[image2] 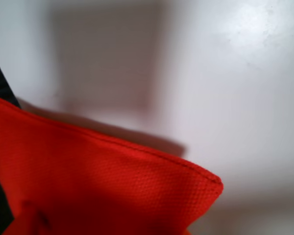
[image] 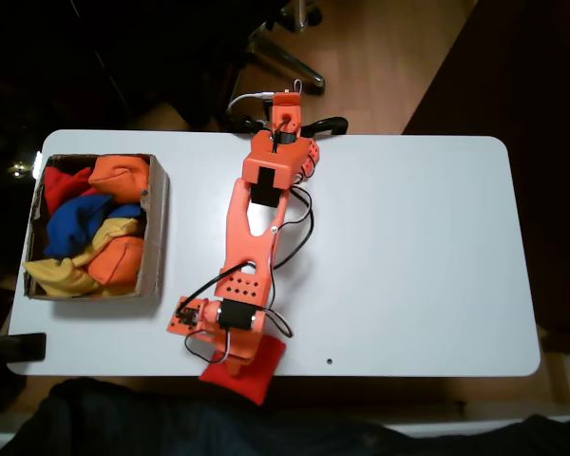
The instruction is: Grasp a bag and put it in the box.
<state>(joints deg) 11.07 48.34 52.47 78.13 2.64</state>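
The red bag is at the table's front edge, partly past it, under the tip of the orange arm. My gripper sits right on top of the bag, with its fingers hidden by the arm's body. Up close in the wrist view, the bag has its fabric bunched at the bottom left as if pinched. One corner stands free above the white table and casts a shadow. The gripper is still open, closing around the bag. The brown cardboard box stands at the table's left end in the fixed view, well away from the gripper.
Inside the box lie orange, blue, yellow and red beanbags. Black cables loop beside the arm. Its base is clamped at the far edge. White tabletop stretches to the right.
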